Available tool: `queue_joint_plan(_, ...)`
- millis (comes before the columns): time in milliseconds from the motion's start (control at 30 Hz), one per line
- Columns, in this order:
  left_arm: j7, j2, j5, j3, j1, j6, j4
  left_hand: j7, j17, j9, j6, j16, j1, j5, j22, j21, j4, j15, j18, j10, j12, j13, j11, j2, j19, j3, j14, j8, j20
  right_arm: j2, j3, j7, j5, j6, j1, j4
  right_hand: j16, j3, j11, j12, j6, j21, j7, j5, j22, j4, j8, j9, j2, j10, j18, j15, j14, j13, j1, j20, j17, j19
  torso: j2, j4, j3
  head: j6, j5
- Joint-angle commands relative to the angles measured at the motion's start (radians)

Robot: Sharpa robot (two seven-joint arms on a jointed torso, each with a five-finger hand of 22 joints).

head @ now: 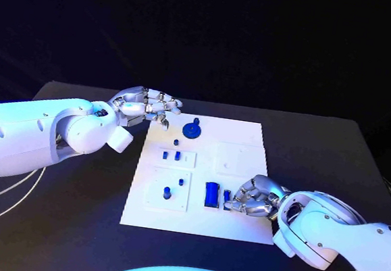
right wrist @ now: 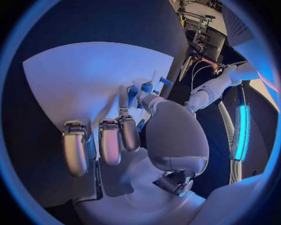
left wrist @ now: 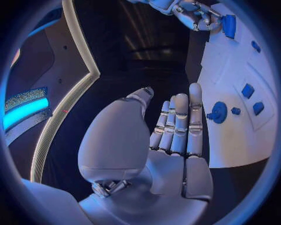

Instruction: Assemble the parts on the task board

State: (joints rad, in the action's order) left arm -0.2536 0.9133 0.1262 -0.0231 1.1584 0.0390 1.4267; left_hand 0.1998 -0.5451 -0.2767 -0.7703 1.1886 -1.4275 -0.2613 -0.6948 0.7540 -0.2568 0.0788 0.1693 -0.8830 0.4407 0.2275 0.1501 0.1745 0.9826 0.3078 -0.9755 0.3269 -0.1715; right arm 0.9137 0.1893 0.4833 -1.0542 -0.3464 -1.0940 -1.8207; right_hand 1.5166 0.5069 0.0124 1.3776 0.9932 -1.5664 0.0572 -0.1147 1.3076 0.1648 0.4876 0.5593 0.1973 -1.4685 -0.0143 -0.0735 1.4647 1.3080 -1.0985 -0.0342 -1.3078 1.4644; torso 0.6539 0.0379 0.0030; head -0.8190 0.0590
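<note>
Table (head: 65, 226): black, board carried at centre.
Task board (head: 227, 225): white plate, laid flat mid-table, long side running near-to-far.
Left hand (head: 148, 105): seen at board's far-left corner, angled down, nothing held; in left wrist view fingers (left wrist: 181, 122) are laid straight & side by side, apart from thumb – hand loose, empty.
Right hand (head: 258, 197): held above board's near-right part, fingers curled in next to the tall block; whether smth is pinched can't be told – fingertips hidden in right wrist view.
Round part (head: 191, 130): blue disc w/ peg, found at far end of board, just right of left hand.
Tall block (head: 212, 194): blue, upright, near-right area, just left of right hand.
Small parts (head: 177, 155): blue bits, spotted mid-board, left half; more at near-left.
</note>
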Motion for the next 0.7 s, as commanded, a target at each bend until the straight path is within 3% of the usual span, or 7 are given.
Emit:
queue_joint_plan(33,-0.004,-0.001,-0.001,0.001,0.001,0.016,0.002,0.017,0.001,0.001,-0.008,0.003,-0.005,0.0,0.002,-0.004,-0.005,0.001,0.014,0.007,0.007,-0.001,0.001,-0.003,0.002,0.001,0.009,0.004,-0.001,0.0,0.0,-0.007,-0.048,0.03,0.001,0.004,0.002,0.013,0.008,0.006,0.007,-0.004,-0.004,0.023,0.263,-0.032,-0.002,0.001,0.007,-0.021,0.014,-0.009,0.087,0.161,-0.036,0.008,-0.166,0.106,0.0,0.0007,0.0004,-0.001,-0.001)
queue_joint_plan(200,-0.004,-0.001,-0.001,0.001,0.001,0.016,0.002,0.017,0.001,0.001,-0.008,0.003,-0.005,0.0,0.002,-0.004,-0.005,0.001,0.014,0.007,0.007,-0.001,0.001,-0.003,0.002,0.001,0.009,0.004,-0.001,-0.001,0.0,-0.003,-0.068,0.032,0.001,0.012,0.003,0.025,0.011,0.007,0.016,-0.004,-0.008,0.06,0.263,-0.065,0.002,0.002,0.013,-0.022,0.014,-0.012,0.087,0.162,-0.069,0.01,-0.168,0.106,0.0,0.0005,0.0004,0.0,-0.001)
queue_joint_plan(700,-0.004,-0.003,0.0,0.001,0.0,0.017,0.002,0.017,0.002,0.002,-0.008,0.003,-0.005,0.0,0.002,-0.004,-0.006,0.001,0.014,0.007,0.007,-0.001,0.001,-0.004,0.002,0.001,0.009,0.005,-0.001,-0.034,0.0,-0.008,-0.065,0.007,0.001,0.05,0.004,0.015,0.01,0.014,0.021,-0.004,-0.007,0.062,0.263,-0.05,0.006,0.002,0.007,-0.026,0.014,-0.012,0.088,0.166,-0.044,0.011,-0.17,0.106,0.0,0.0003,0.0007,0.004,-0.003)
